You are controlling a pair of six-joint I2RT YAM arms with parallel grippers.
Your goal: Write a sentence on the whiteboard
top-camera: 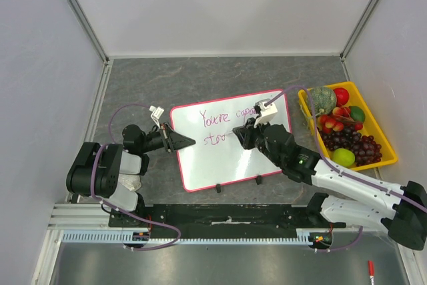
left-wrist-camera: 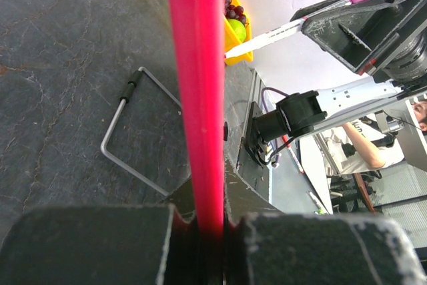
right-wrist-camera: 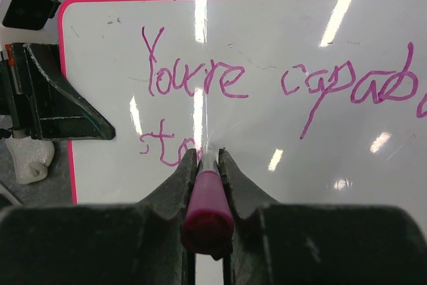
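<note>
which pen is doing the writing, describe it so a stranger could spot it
Find the pink-rimmed whiteboard in the middle of the dark table. Over its second line of writing the right end effector is shut on a marker with a white body and a magenta end. The other pen, red-tipped, lies loose in front of the right arm's base.

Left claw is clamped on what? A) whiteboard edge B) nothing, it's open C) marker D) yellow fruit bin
A: in the left wrist view the left claw pinches the whiteboard by its pink rim; the marker sits in the right claw.
</note>
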